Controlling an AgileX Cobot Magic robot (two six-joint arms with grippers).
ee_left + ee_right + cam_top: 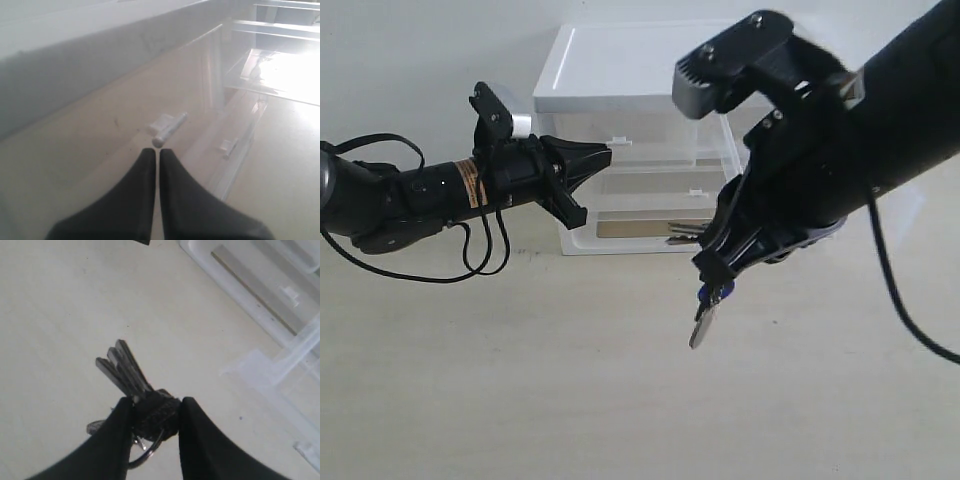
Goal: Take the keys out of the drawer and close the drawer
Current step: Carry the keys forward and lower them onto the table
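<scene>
Right pincer [715,275] is clenched on the fob end of the keys [703,322]: one bunch, hanging long axis downward below it, above the table [520,380]. The drawer [260,365], one, appears pulled out just behind that pincer. The left pincer [157,150], jaws pressed together and empty, sits at the cabinet [620,70] front and is judged the farther arm.

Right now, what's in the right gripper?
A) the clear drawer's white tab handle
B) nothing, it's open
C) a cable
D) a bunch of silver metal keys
D: the right gripper is shut on the bunch of silver metal keys, which dangles above the beige table.
</scene>
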